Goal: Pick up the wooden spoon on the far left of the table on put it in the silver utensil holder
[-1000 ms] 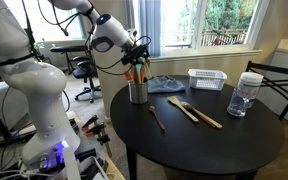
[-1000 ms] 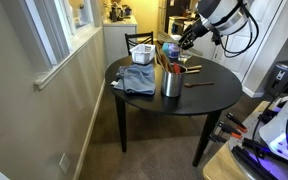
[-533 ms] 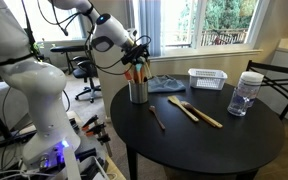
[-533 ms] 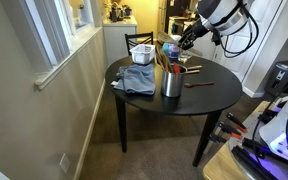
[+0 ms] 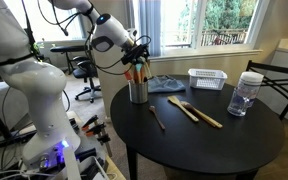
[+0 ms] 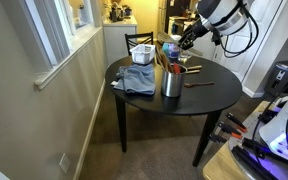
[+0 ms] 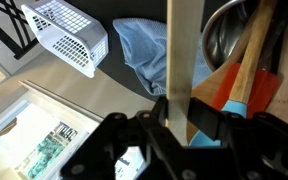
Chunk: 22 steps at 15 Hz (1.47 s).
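Round black bench (image 5: 199, 150): blue cloth (image 5: 165, 84) nr white basket (image 5: 207, 79); clear jar (image 5: 244, 96) w/ white lid; two wooden spatulas (image 5: 194, 111) mid-bench, dark utensil (image 5: 156, 118) just beside.

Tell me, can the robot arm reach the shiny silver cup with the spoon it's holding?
Probably yes. The end effector, shut on the pale wooden spoon, hangs just above the silver metal utensil holder, with the standing utensils' heads between them. The other utensils standing in it crowd the opening a little.
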Tool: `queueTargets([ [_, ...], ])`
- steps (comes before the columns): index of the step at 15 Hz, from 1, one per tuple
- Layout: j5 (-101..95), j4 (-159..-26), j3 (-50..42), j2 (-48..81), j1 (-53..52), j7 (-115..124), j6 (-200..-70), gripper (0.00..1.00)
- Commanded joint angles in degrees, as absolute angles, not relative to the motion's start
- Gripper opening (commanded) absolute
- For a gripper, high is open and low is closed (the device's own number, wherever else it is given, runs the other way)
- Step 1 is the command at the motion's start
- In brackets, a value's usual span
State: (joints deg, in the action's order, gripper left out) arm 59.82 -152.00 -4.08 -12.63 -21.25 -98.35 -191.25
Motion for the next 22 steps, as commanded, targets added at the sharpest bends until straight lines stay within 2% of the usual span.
queueTargets([
  [1,61.1,-151.3,-5.0,-13.7,-23.4,-95.9,-192.4,0.10],
  [10,60.4,-148.8,-9.8,-13.9,-32.7,-80.0,-200.8,0.10],
  [12,53.4,-148.6,-1.2,-14.6,-20.9,-70.1,-197.2,0.10],
  [13,57.4,-146.9,-4.7,-14.5,-24.8,-72.6,-198.0,0.10],
  [20,50.0,-145.2,-0.6,-15.7,-18.6,-61.9,-198.0,0.10],
  [22,40.1,-147.3,3.5,-16.1,-13.1,-51.9,-197.2,0.10],
])
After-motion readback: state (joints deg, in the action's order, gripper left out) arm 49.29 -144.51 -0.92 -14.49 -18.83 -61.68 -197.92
